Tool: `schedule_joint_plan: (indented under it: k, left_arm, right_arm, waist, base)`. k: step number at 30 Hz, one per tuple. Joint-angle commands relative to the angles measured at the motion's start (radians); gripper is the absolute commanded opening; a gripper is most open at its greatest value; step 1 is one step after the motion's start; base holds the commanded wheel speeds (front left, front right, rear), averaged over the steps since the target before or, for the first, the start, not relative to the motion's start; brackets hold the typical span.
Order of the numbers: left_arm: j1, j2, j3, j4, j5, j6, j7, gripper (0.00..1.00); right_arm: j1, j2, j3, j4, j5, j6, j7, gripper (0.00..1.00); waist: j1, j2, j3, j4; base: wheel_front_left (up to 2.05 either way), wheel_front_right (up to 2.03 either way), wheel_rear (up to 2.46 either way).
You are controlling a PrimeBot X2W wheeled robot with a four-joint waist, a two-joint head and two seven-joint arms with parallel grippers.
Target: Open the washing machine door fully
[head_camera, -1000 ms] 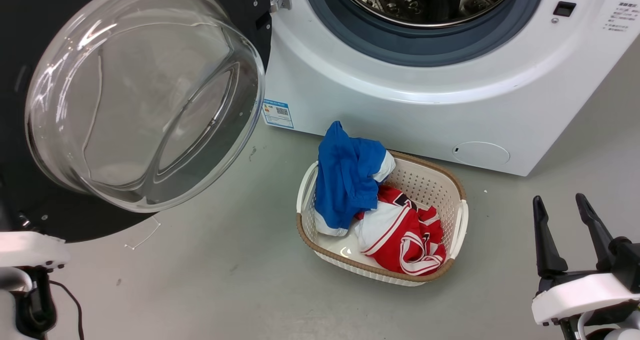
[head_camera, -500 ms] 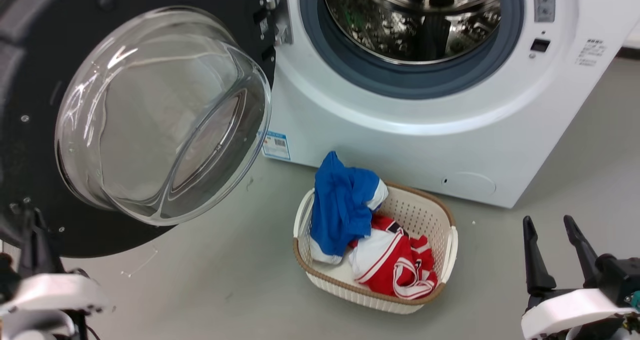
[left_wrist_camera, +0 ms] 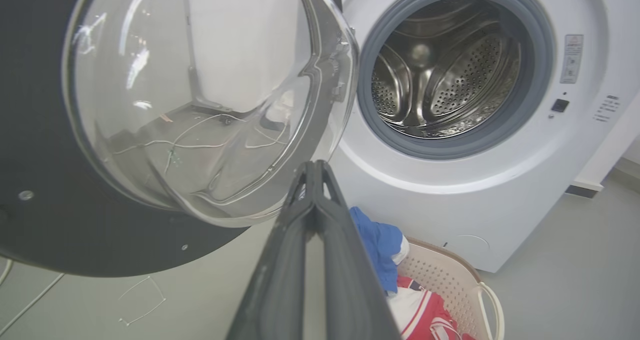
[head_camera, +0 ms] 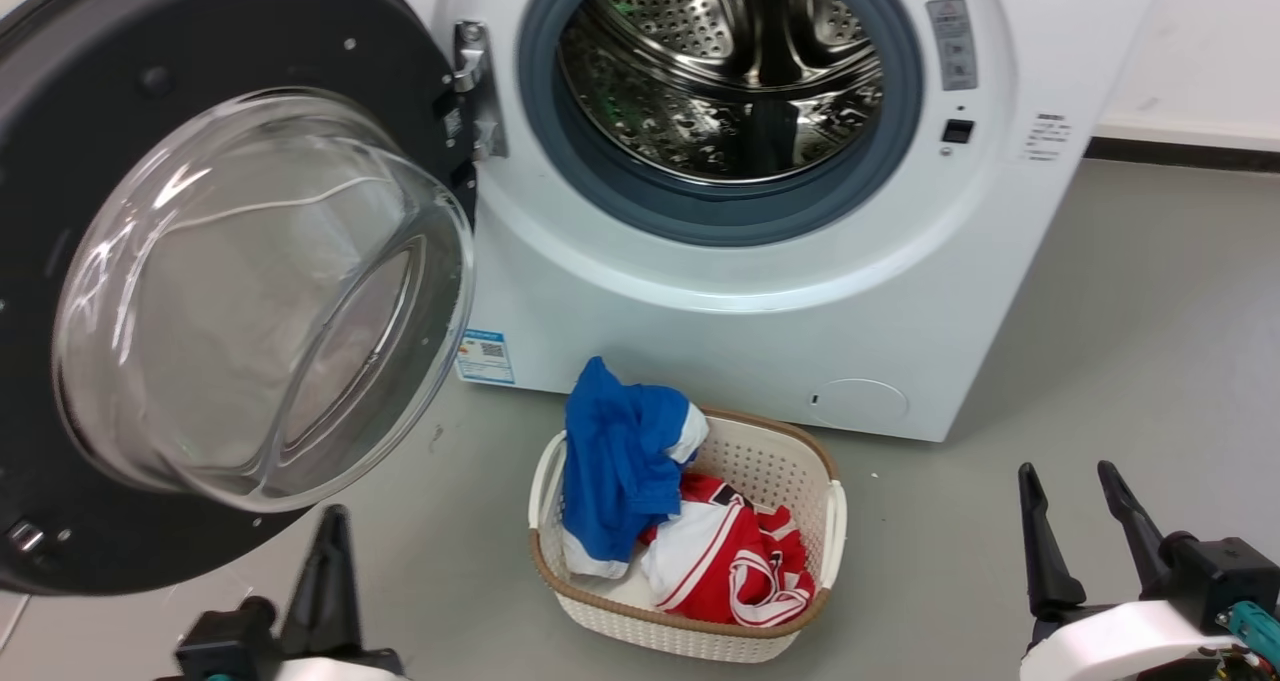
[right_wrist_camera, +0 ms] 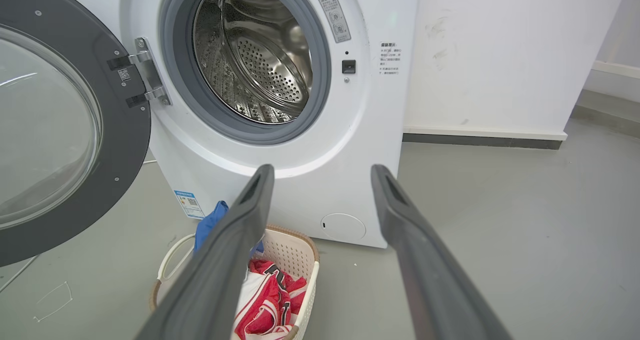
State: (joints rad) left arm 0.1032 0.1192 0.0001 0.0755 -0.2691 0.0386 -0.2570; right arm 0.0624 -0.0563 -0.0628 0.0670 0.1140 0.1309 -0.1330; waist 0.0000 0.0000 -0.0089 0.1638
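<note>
The washing machine stands white and boxy ahead, its steel drum exposed. The washing machine door is black with a bulging clear glass bowl and hangs swung wide to the left on its metal hinge. My left gripper sits shut at the lower left, below the door's bottom rim, touching nothing. Low at the right my right gripper is open, holding nothing.
A white laundry basket with a blue garment and a red-and-white garment sits on the grey floor in front of the machine. A white wall with a dark skirting strip runs right of the machine.
The head camera has tilted up, so the whole scene sits lower and more of the drum shows. My left gripper's fingers have come into view below the door. The right gripper has moved a little and stays open.
</note>
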Motion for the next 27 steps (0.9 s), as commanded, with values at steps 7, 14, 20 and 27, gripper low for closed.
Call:
schedule_joint_plan:
  k: [7,14,20,27]
  left_arm:
    - [-0.053,-0.003,-0.079,0.052,0.032,-0.031,0.014,0.8]
    - [-0.107,0.006,-0.1,0.094,0.039,-0.044,0.013,1.0]
    - [-0.119,0.002,-0.107,0.126,0.043,-0.031,0.008,1.0]
    - [-0.116,-0.002,-0.109,0.139,0.06,-0.009,-0.002,1.0]
  right_arm:
    - [-0.015,0.005,0.022,0.015,-0.008,0.0,-0.002,1.0]
    - [-0.028,-0.004,0.068,0.031,-0.009,0.0,-0.004,1.0]
    - [-0.034,-0.012,0.082,0.047,-0.003,0.0,-0.012,1.0]
    - [-0.043,-0.017,0.075,0.048,-0.001,0.0,-0.018,1.0]
  waist:
    - [0.0,0.0,-0.006,-0.103]
    - [0.0,0.0,0.0,-0.185]
    - [0.0,0.0,0.003,-0.22]
    - [0.0,0.0,0.01,-0.229]
  base:
    - [0.0,0.0,0.0]
    - [0.0,0.0,0.0]
    - [0.0,0.0,0.0]
    - [0.0,0.0,0.0]
